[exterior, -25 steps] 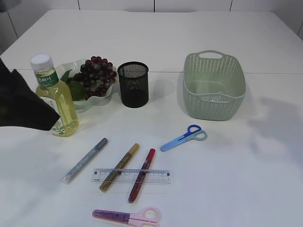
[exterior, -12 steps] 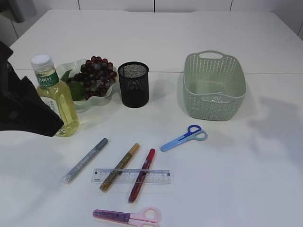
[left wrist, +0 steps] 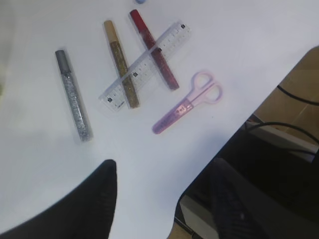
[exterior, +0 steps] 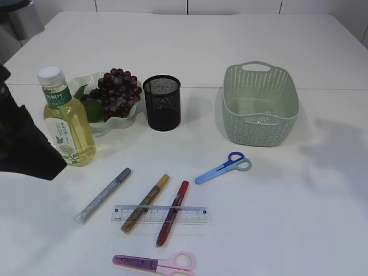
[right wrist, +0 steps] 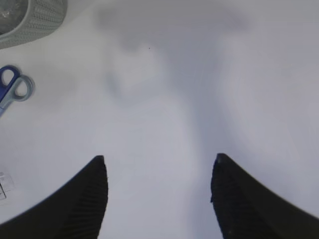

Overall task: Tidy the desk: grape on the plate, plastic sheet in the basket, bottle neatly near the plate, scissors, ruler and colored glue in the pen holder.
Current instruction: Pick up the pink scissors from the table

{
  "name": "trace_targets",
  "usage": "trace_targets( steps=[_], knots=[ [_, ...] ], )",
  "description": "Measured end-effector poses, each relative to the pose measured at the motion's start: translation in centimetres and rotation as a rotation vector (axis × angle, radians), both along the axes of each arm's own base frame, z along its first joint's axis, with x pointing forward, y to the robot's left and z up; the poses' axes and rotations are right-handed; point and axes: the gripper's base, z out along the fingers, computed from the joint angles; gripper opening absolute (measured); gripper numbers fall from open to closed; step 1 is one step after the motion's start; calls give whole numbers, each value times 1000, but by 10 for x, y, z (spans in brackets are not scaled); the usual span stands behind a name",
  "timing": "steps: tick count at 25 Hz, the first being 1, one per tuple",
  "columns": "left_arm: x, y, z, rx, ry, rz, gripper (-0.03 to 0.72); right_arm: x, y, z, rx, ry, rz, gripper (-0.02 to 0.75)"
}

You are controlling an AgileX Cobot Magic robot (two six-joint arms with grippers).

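Note:
The yellow-liquid bottle [exterior: 66, 118] stands left of the plate [exterior: 86, 80], which holds the dark grape bunch [exterior: 118, 92]. The black mesh pen holder [exterior: 161, 102] is empty beside it. Silver [exterior: 103, 194], gold [exterior: 145, 202] and red [exterior: 172, 213] glue pens lie in front, the last two crossed by the clear ruler [exterior: 195, 215]. Blue scissors [exterior: 223, 167] and pink scissors [exterior: 154, 263] lie flat. My left gripper [left wrist: 162, 169] hangs open and empty over the table's front edge, near the pink scissors [left wrist: 187, 104]. My right gripper [right wrist: 159, 160] is open over bare table, right of the blue scissors [right wrist: 12, 87]. Something clear glints inside the basket; I cannot tell if it is the plastic sheet.
The green woven basket [exterior: 260, 129] stands at the back right. My left arm [exterior: 23, 144] is a dark mass at the exterior view's left edge, beside the bottle. Cables and dark gear show below the table edge [left wrist: 234, 134].
The left arm's dark mass, which covered the bottle's left side half a second ago, has come down a little; the bottle now shows almost whole. The objects lie where they were.

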Motion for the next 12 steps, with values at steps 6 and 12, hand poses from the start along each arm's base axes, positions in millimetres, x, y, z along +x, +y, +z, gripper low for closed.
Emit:
trace_targets(
  steps=[6,12],
  knots=[
    [-3,2,-3,57,1,-119,435,0,0,0,-4,0,15,510],
    [9,-5,-20,111,34,-216,435,0,0,0,-4,-1,23,510]
  ],
)
